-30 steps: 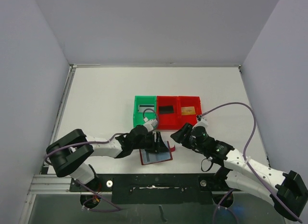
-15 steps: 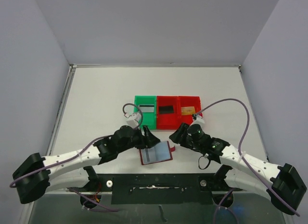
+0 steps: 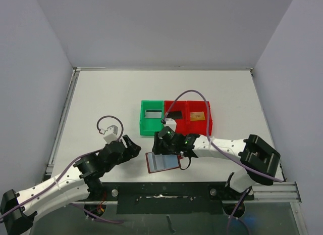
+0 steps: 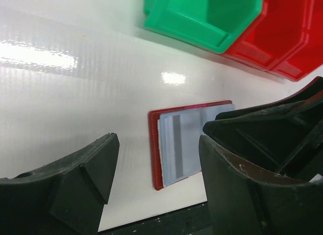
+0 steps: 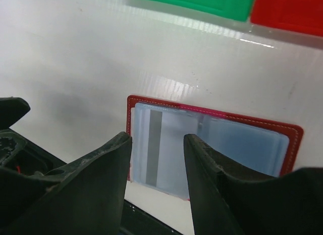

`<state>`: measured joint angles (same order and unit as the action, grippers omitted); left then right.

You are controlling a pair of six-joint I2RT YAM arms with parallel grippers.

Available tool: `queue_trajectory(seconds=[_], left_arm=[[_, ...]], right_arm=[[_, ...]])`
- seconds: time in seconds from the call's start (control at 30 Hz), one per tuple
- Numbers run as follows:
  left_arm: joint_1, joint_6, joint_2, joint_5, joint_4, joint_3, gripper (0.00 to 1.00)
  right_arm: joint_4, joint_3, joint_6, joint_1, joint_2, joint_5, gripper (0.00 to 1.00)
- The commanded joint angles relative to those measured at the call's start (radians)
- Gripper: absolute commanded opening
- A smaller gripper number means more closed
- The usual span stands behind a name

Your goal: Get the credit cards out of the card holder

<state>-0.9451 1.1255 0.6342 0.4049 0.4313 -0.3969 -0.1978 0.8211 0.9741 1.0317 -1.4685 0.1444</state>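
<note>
Card holder flat by near table edge; right gripper half-spread above, left gripper wide, empty.

card holder before bins, cards seemingly in bins

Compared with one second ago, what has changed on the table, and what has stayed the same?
The left end effector drew back to the left, off the holder, open and empty. The right end effector swung left to hang over the open holder, jaws apart. The holder, the bins and their cards stayed put.
</note>
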Motion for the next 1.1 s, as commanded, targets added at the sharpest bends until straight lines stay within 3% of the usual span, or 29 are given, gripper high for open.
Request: queue_trajectory(seconds=[0.0, 0.3, 0.63, 0.77, 0.93, 1.07], left_arm=[[0.006, 0.029, -0.009, 0.068, 0.09, -0.032, 0.64], [0.009, 0.006, -0.006, 0.051, 0.085, -0.039, 0.65], [0.011, -0.014, 0.025, 0.024, 0.04, -0.047, 0.65], [0.011, -0.027, 0.038, 0.005, 0.023, -0.053, 0.65], [0.011, -0.044, 0.058, -0.036, -0.034, -0.038, 0.65], [0.011, -0.073, 0.1, -0.095, -0.106, -0.033, 0.65]], right_arm=[[-0.042, 0.103, -0.053, 0.035, -0.095, -0.001, 0.46], [-0.257, 0.249, -0.044, 0.089, -0.234, 0.099, 0.47], [-0.297, 0.264, -0.045, 0.088, -0.275, 0.092, 0.53], [-0.279, 0.244, -0.03, 0.085, -0.303, 0.067, 0.48], [-0.212, 0.173, -0.007, 0.055, -0.276, 0.018, 0.29], [-0.078, 0.077, 0.006, 0.015, -0.221, -0.068, 0.22]])
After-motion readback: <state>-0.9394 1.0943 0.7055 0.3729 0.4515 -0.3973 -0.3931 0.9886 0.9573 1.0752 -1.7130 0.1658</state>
